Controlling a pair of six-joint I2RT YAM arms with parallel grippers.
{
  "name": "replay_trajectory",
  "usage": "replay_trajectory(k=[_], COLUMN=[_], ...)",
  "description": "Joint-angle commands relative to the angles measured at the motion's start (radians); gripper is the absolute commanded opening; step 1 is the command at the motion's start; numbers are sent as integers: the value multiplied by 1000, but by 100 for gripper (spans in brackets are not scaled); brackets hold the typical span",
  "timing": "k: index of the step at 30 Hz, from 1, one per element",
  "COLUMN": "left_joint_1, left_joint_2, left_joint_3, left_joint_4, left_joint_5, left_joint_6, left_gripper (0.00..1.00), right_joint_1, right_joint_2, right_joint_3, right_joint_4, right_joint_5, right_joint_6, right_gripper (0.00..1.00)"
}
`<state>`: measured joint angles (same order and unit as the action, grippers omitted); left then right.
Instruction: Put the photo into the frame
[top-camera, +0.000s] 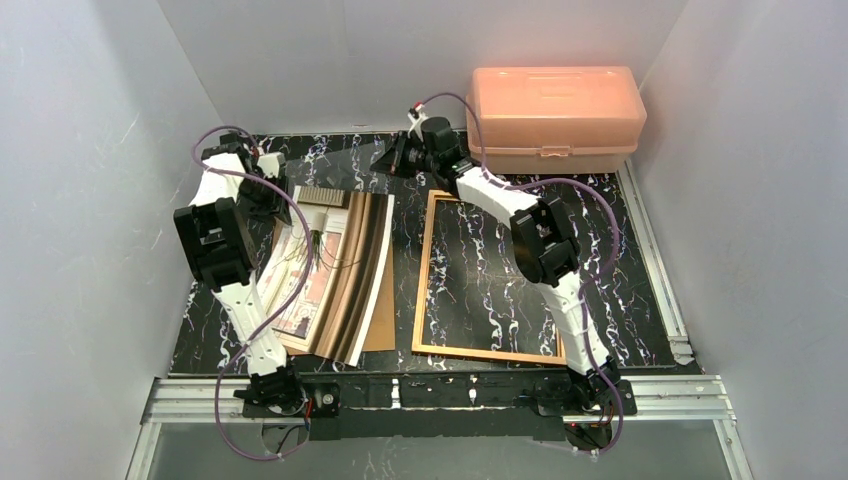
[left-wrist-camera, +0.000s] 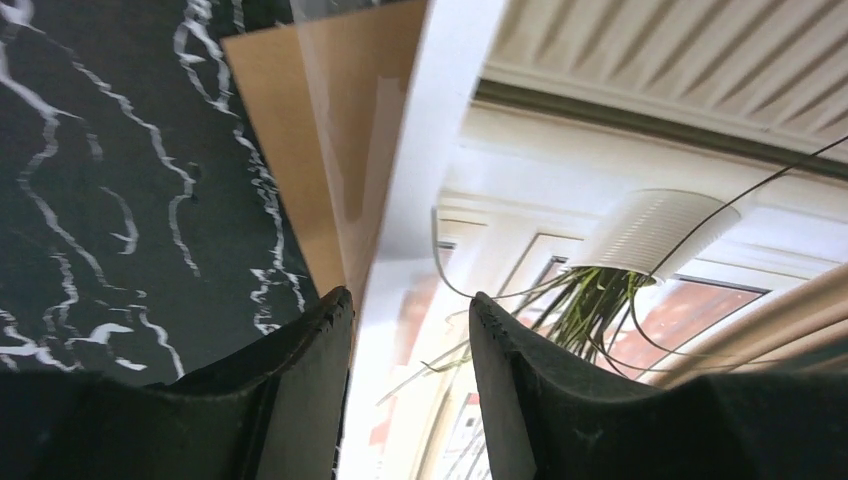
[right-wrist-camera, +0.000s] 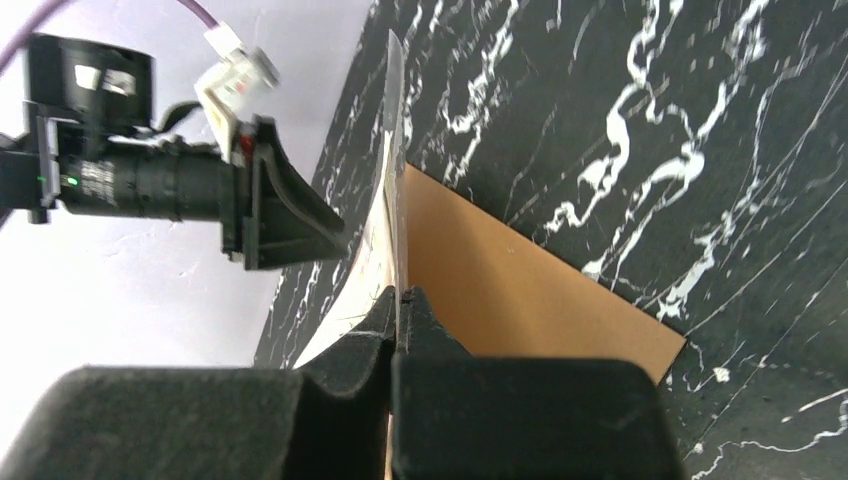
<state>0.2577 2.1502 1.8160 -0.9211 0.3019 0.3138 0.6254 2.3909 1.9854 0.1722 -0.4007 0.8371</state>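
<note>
Starting with the top external view: the thin-railed orange-brown wooden frame (top-camera: 480, 352) lies flat on the right half of the black marbled table (top-camera: 620, 290), and only table surface shows inside its rails. The large rectangular paper photo (top-camera: 335, 260), banded beige, brown and white, lies to the left of the frame. It is bowed upward over a plain brown backing board (top-camera: 382, 330). The left gripper (top-camera: 268, 195) stands at the photo's far left corner and the right gripper (top-camera: 395, 160) at its far right corner. A pink plastic box (top-camera: 555, 110) rests far right.

Left wrist view: the fingers (left-wrist-camera: 320, 340) stand apart, and the photo's (left-wrist-camera: 560, 200) white border runs between them. No clamping shows.

Right wrist view: the right gripper (right-wrist-camera: 398, 300) is pressed together on the edge of a thin clear sheet. The sheet rises from the jaws, clear of the backing board (right-wrist-camera: 520, 290).

Status, as a judgement: one corner of the clear sheet is lifted and held by the right arm alone. Remaining steps:
- carry the photo right;
- align it over the frame opening;
- lower it in.

Insertion has not begun.
</note>
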Motion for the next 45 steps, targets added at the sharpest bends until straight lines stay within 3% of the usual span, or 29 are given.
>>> replay_trajectory(k=[1,13,27,31,35,36,37,38,39,45], left_joint_1=[-18,-19,-30,-40,-59,-68,-76,-81,-87,-100], left_joint_2=[-80,-112,-138,-186,-226,-231,-236,-243,-251,-339], left_joint_3=[-65,-200,-125,-25,105,135,159,178,187,93], left_joint_4=[-82,-22,-50,-104,-199,-218,-234,-244,-247,-169], left_joint_5=[66,5,29,103,243,281,319,368,417,710], left_joint_6=[43,46,-38,-62,-68,-75,-85,-97,-111,-141], left_gripper=[45,44,48,58,63,68,77,92,98,99], right_joint_1=[-22,-65,-128,-127,-128,-127,-128,-128,-129,-145], right_joint_2=[-122,-253,-533,-606,-684,-702,-717,-728,-735,-788], right_joint_3=[121,115,129,106,93,92,95,103,117,148], right_joint_4=[-65,-127,-406,-477,-527,-532,-535,-536,-543,-546], right_joint_5=[52,97,143,124,94,83,72,57,37,-58], right_joint_6=[-104,-188,-284,-283,-279,-273,-264,-251,-235,-147], right_gripper=[1,1,1,1,1,1,1,1,1,1])
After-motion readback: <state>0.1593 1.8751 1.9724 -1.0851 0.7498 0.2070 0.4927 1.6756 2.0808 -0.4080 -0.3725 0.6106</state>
